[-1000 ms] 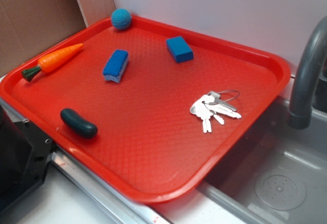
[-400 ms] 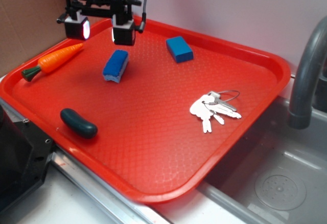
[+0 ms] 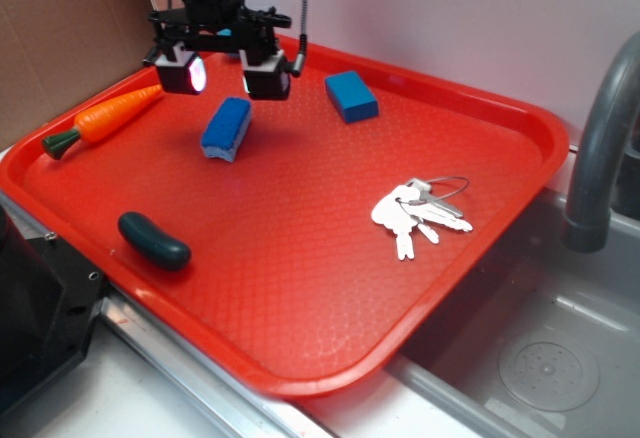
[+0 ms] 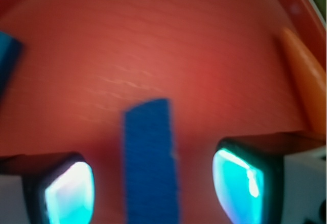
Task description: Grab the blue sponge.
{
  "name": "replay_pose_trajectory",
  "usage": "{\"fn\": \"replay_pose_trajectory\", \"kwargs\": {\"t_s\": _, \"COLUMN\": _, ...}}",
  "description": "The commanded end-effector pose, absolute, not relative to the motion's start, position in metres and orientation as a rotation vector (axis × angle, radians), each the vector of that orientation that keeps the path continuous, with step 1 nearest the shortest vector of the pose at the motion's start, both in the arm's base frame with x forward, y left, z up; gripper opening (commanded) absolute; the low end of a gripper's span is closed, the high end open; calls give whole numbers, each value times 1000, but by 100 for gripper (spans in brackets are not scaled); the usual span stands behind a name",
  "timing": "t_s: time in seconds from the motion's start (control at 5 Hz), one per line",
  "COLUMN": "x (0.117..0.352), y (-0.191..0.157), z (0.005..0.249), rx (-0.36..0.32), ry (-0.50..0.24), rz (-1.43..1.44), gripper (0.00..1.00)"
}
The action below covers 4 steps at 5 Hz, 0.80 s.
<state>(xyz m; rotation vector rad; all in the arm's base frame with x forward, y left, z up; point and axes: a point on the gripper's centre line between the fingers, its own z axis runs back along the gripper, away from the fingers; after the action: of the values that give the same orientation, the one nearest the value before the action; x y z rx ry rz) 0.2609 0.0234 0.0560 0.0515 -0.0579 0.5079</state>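
Note:
The blue sponge (image 3: pixel 226 128) lies flat on the red tray (image 3: pixel 330 288), oblong with a pale lower layer at its near end. My gripper (image 3: pixel 226 73) hovers just above and behind it, open, one finger on each side of the sponge's line. In the wrist view the blue sponge (image 4: pixel 150 162) runs as a blue strip up the middle, between the two glowing fingertips (image 4: pixel 69 191). Nothing is held and the fingers stand apart from the sponge.
A solid blue block (image 3: pixel 351 96) sits to the right of the gripper. An orange carrot (image 3: pixel 105 118) lies at the left, a dark green pickle (image 3: pixel 153 240) near the front edge, keys (image 3: pixel 418 212) at the right. A grey tap (image 3: pixel 600 148) and sink (image 3: pixel 540 358) border the tray.
The arm entered from the back left and has shifted right and slightly forward, so the open fingers now straddle the sponge's line. The teal ball is now hidden behind the arm.

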Motion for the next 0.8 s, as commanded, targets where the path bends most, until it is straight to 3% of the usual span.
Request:
{"fn": "replay_pose_trajectory", "kwargs": {"t_s": 0.0, "x": 250, "y": 34, "z": 43, "rx": 80, "ry": 12, "rz": 543, "gripper": 100}}
{"fn": "replay_pose_trajectory", "kwargs": {"t_s": 0.2, "x": 241, "y": 55, "z": 41, "rx": 123, "ry": 39, "rz": 593, "gripper": 100}}
{"fn": "replay_pose_trajectory", "kwargs": {"t_s": 0.4, "x": 240, "y": 55, "z": 36, "rx": 118, "ry": 48, "rz": 590, "gripper": 100}}
{"fn": "replay_pose_trajectory", "kwargs": {"t_s": 0.6, "x": 234, "y": 53, "z": 37, "rx": 89, "ry": 39, "rz": 603, "gripper": 0}}
